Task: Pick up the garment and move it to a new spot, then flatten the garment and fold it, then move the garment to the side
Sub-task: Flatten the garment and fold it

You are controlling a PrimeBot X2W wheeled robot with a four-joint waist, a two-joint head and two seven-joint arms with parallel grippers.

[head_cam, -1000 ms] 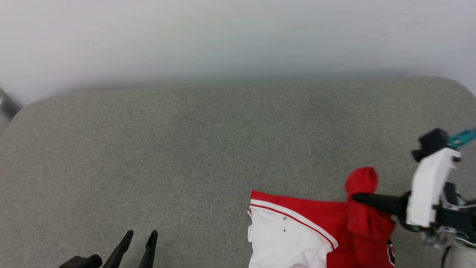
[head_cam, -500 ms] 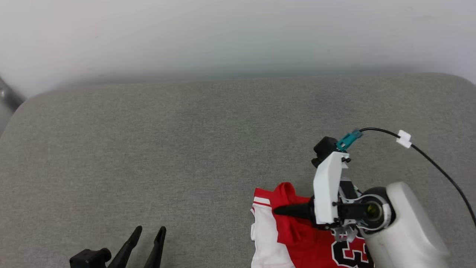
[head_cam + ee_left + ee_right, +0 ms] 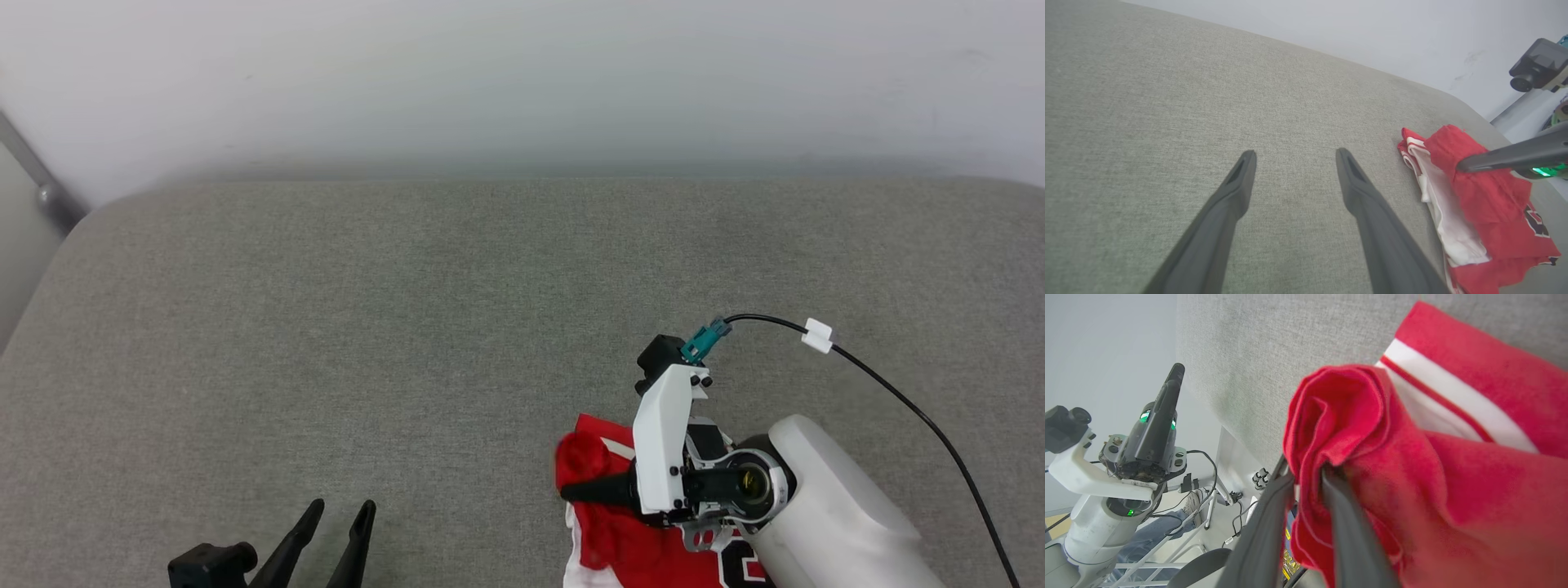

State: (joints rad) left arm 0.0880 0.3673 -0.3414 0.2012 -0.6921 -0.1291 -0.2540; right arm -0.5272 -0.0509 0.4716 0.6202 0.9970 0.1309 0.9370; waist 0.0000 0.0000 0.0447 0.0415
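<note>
Your right fingers [image 3: 1349, 535] are clamping a bunched fold of the garment [image 3: 1453, 477]. The red cloth is wedged between them and is curling over their tips. In the head view those fingers [image 3: 596, 491] are pointing toward the robot's left and are holding that fold up above the rest of the garment [image 3: 608, 539]. The rest is lying fairly flat at the near edge of the grey fabric surface [image 3: 408, 327], right of the middle and partly under your right forearm. A white sleeve with red-and-white trim is showing just under the lifted fold, and black-and-white lettering is peeking out beside the wrist.

Your left fingers [image 3: 1231, 208] are standing wide apart with nothing between them. They are hovering over bare grey fabric, well apart from the garment [image 3: 1486, 204]. In the head view they [image 3: 298, 539] are rising from the lower left.

A black cable [image 3: 898, 396] with a teal plug is running off the right wrist. A pale wall [image 3: 522, 82] is rising behind the surface.
</note>
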